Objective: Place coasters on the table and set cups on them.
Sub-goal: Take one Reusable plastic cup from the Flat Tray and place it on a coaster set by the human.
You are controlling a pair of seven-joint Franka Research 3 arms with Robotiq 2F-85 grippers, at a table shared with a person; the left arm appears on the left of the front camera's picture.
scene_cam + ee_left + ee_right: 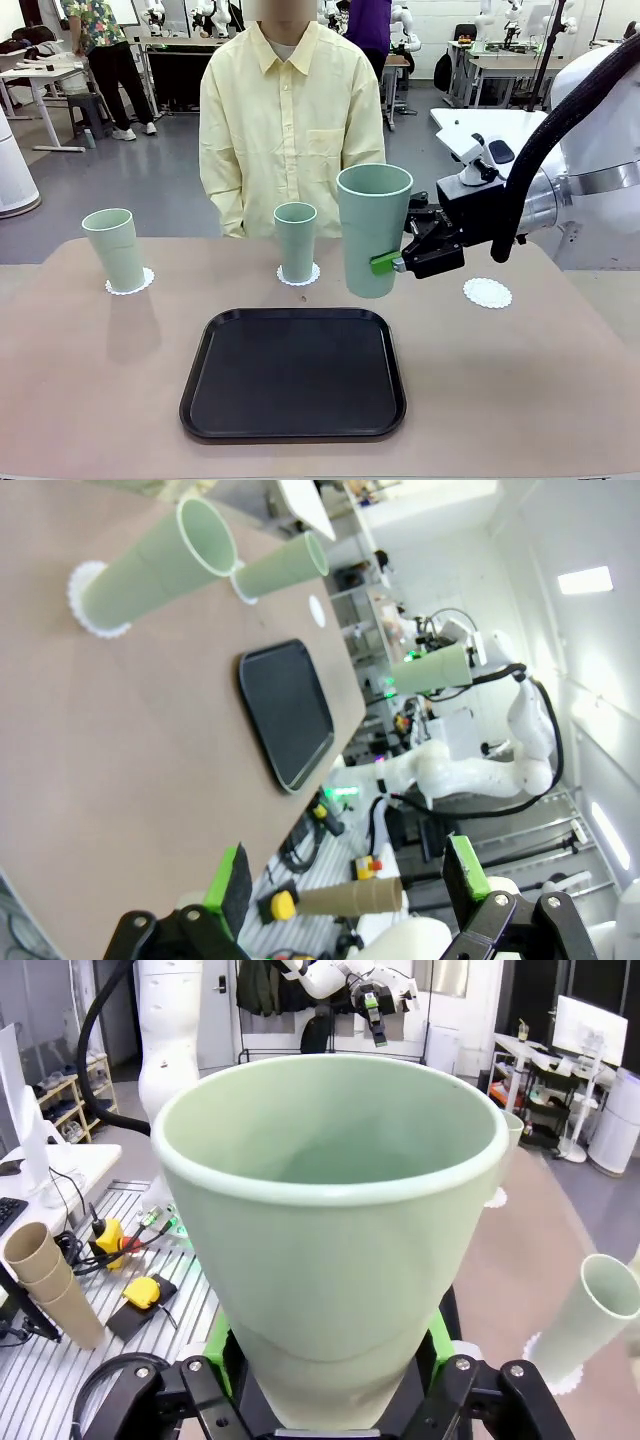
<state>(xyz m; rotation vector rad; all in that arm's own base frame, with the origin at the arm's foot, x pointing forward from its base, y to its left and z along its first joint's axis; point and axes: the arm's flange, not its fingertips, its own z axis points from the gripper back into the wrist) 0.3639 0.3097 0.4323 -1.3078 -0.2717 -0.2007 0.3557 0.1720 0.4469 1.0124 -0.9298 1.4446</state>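
One cup [374, 230] sits clamped upright between the right pincer's [392, 263] closed fingers.

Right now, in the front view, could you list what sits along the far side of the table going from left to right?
Left cup on its coaster → middle cup on its coaster → held cup → right gripper → bare coaster.

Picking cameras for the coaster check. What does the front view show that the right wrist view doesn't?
Front only: the black tray, the empty coaster on the table's right side, and the person standing behind.
Right wrist only: cardboard tubes beside the table.
Both: the right gripper shut on that cup, and another cup on its coaster.
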